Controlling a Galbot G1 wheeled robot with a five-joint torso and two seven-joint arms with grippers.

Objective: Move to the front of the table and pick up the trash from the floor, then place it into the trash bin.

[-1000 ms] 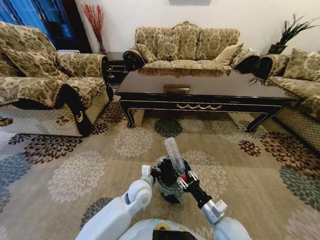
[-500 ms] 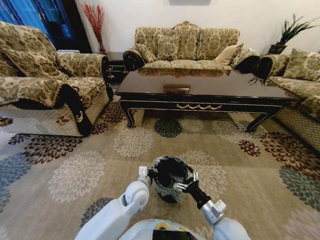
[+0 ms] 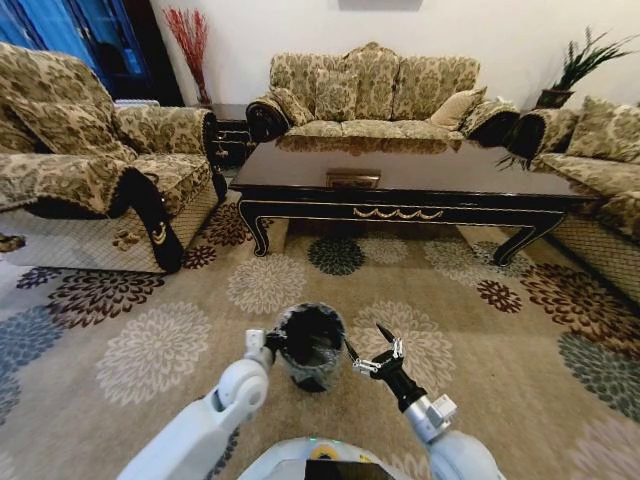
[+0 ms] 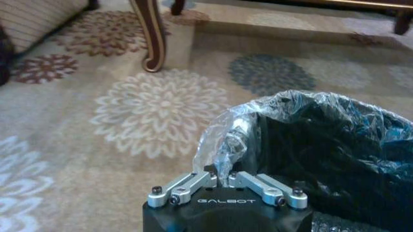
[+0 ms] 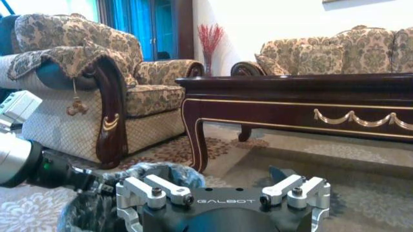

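Seen from the head view, the bin (image 3: 311, 346) is held off the flowered carpet (image 3: 150, 350), well short of the table (image 3: 400, 180). The left gripper (image 3: 268, 341) is clamped on its near-left rim; the right gripper (image 3: 378, 352) hangs just beside the bin, fingers spread and empty. No trash can be made out on the visible floor, and the bin's dark inside cannot be read.

From the left wrist view, the left gripper (image 4: 223, 180) is shown pinching a fold of the liner (image 4: 226, 140) at the rim of the bin (image 4: 335, 159). A curved table leg (image 4: 150, 34) stands beyond on the carpet. The bin is judged light but awkward: the thin, crinkled liner looks slippery and easily torn, so a grip that takes in the stiff wall beneath the film is thought the safer hold, and one-sided lifting may let the bin tilt.

From the right wrist view, the right gripper (image 5: 224, 187) is seen with its jaws wide apart, nothing between them. The bin (image 5: 96, 208) sits low beside it, with the left arm (image 5: 26, 159) reaching in. Behind stand the table (image 5: 303, 96) and an armchair (image 5: 77, 96).
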